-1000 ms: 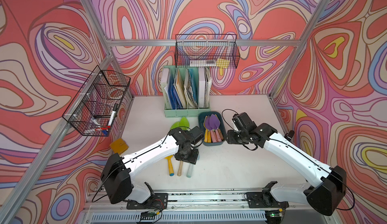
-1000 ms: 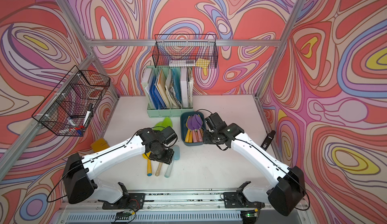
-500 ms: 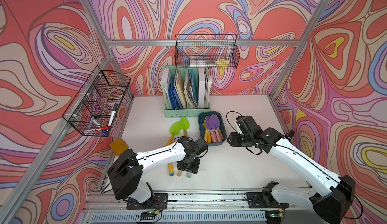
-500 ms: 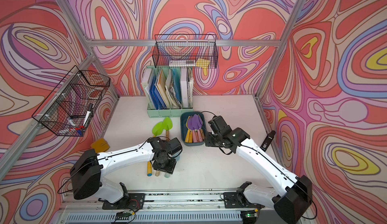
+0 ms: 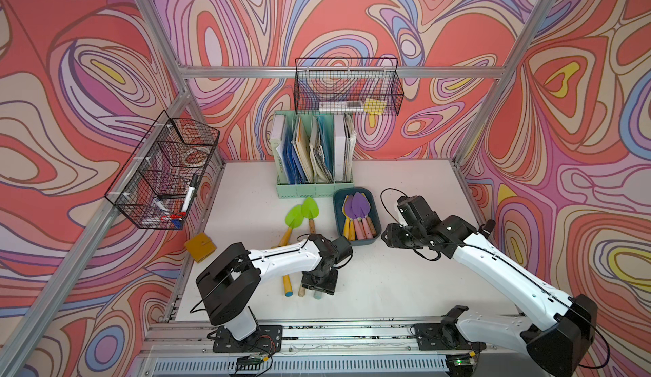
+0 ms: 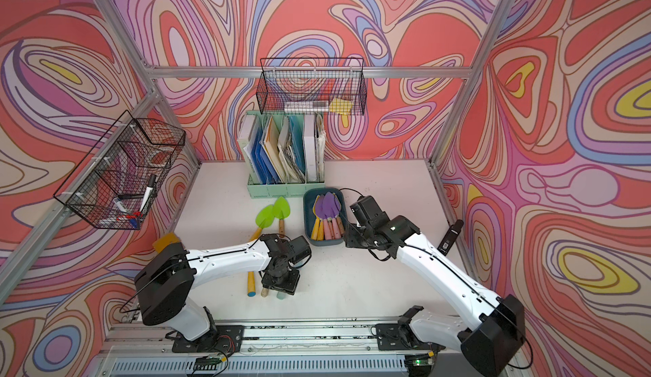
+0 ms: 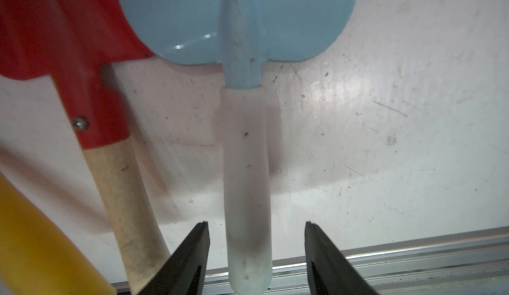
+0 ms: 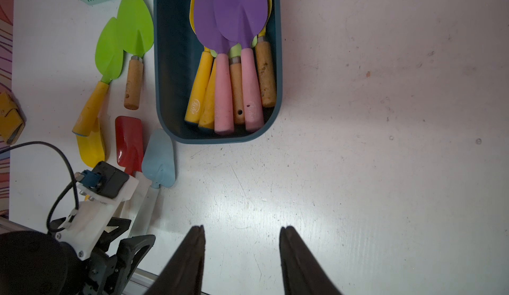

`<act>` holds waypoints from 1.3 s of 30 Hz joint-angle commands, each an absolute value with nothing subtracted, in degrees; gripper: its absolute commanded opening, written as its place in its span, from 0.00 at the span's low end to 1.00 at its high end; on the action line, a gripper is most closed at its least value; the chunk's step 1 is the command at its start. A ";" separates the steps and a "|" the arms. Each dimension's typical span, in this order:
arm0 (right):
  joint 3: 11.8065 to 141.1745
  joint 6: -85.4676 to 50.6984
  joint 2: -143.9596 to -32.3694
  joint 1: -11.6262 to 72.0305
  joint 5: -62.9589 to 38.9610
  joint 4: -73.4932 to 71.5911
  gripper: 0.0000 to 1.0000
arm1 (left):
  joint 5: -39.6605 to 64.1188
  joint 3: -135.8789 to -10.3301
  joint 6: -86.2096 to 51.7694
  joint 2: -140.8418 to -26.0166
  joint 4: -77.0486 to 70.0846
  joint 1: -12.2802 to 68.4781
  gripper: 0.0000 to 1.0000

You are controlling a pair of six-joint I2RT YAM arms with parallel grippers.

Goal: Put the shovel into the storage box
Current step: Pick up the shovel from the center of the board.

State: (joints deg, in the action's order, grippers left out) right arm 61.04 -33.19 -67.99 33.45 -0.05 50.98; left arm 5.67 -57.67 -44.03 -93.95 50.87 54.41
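The storage box (image 5: 376,213) is a dark teal tub in front of the file holder; in the right wrist view the box (image 8: 173,59) holds several shovels with purple blades and pink, yellow and cork handles. To its left, loose on the table, lie a light blue shovel (image 8: 159,161), a red one (image 8: 129,142), a yellow one (image 8: 91,147) and two green ones (image 5: 294,215). My left gripper (image 7: 256,224) is open, its fingers either side of the blue shovel's white handle (image 7: 246,169) without touching it. My right gripper (image 8: 242,227) is open above bare table beside the box's near end.
A mint-green file holder (image 5: 313,153) stands at the back, with a black wire basket (image 5: 347,86) above it and another (image 5: 162,171) on the left wall. A yellow pouch (image 5: 199,246) lies at the left table edge. A metal rail (image 5: 334,326) runs along the front.
My left arm has swung toward the front of the table, bringing its gripper down over the handle ends of the loose shovels and uncovering the green ones. My right arm has drawn back slightly.
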 commanded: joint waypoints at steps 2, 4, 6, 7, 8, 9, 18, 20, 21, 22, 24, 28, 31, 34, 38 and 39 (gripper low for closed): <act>59.85 -33.76 -66.98 33.30 -0.35 50.45 0.46 | 4.57 -56.56 -44.82 -95.35 49.75 54.68 0.54; 59.71 -33.84 -66.81 33.31 -0.35 50.45 0.46 | 4.81 -56.20 -44.99 -95.62 49.32 54.66 0.52; 59.60 -33.93 -66.63 33.27 -0.31 50.56 0.46 | 4.91 -55.77 -45.09 -95.71 48.96 54.67 0.50; 59.59 -33.92 -66.53 33.27 -0.26 50.54 0.46 | 4.85 -55.68 -45.17 -95.71 48.90 54.61 0.49; 59.55 -33.93 -66.45 33.27 -0.25 50.62 0.46 | 4.75 -55.57 -45.22 -95.71 48.87 54.67 0.47; 59.50 -33.98 -66.36 33.31 -0.17 50.71 0.46 | 4.59 -55.48 -45.26 -95.72 48.87 54.62 0.45; 58.98 -34.21 -65.25 33.31 -0.01 50.99 0.46 | 3.82 -55.68 -45.59 -95.39 48.70 54.71 0.19; 58.98 -34.28 -64.97 33.30 0.08 51.10 0.46 | 3.29 -56.19 -45.70 -94.89 49.29 54.67 0.16; 58.97 -34.28 -64.87 33.29 0.15 51.21 0.46 | 2.92 -56.71 -45.70 -94.38 49.84 54.67 0.16; 59.02 -34.28 -64.70 33.26 0.12 51.31 0.46 | 2.35 -57.26 -45.70 -93.91 50.27 54.71 0.15; 59.06 -34.28 -64.53 33.31 0.26 51.29 0.46 | 1.33 -58.64 -45.48 -92.38 51.51 54.67 0.15; 59.57 -34.27 -64.42 33.31 -0.22 50.67 0.46 | 0.09 -62.13 -45.01 -89.05 55.11 54.88 0.15; 60.10 -34.10 -64.75 33.24 -1.68 49.19 0.46 | 0.13 -65.01 -44.52 -86.27 57.86 55.07 0.15; 60.56 -33.93 -65.28 33.31 -4.35 46.63 0.46 | 0.40 -67.58 -44.19 -83.94 59.86 55.02 0.16; 61.24 -34.10 -65.98 33.35 -10.17 41.62 0.46 | 0.97 -70.91 -43.53 -81.94 60.55 55.02 0.16; 61.63 -34.25 -66.24 33.31 -11.65 40.28 0.46 | 1.06 -71.78 -43.30 -81.83 60.33 55.03 0.16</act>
State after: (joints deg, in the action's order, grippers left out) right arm 59.79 -34.02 -65.60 33.43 -6.50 45.63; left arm 1.72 -69.54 -44.53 -82.89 57.71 54.78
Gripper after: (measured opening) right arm 0.459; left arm 0.277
